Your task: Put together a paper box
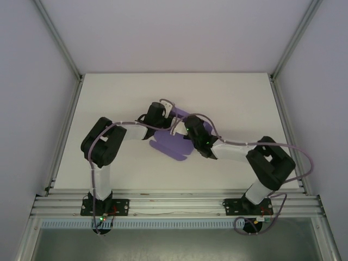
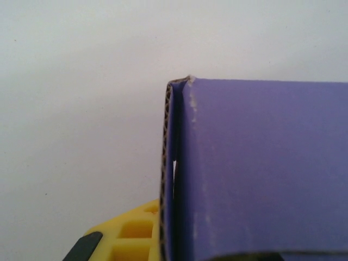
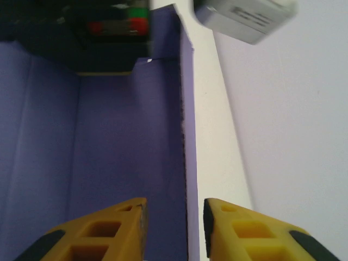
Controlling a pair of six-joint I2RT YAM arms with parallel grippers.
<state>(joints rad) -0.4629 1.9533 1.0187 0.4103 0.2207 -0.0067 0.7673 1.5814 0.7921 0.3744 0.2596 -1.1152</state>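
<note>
Arms both bent in at the elbow and met over the paper box (image 1: 171, 145), which lay partly folded about mid-table (image 1: 109, 98). The left gripper (image 1: 170, 116) sat at the box's far end, and the right gripper (image 1: 184, 125) came in from the box's right side, so the two wrists nearly touched above it.

From the right wrist, the yellow fingers (image 3: 103, 234) stood partly open and straddled an upright side wall (image 3: 186, 136) of the box. The card was in the gap, but I couldn't see either pad pressing on it.

The left wrist was trickier. One yellow finger (image 2: 130, 234) showed just beside a doubled-over flap (image 2: 171, 163) at the box's corner. The other finger was hidden behind the purple card, so I couldn't tell whether those jaws were clamped or loose.

Past the box's far end in the right wrist view, a dark block with red and green lights (image 3: 117, 22) and a blurry grey lump (image 3: 244, 16) were cut off by the frame. Most of the box was buried under both wrists from above.
</note>
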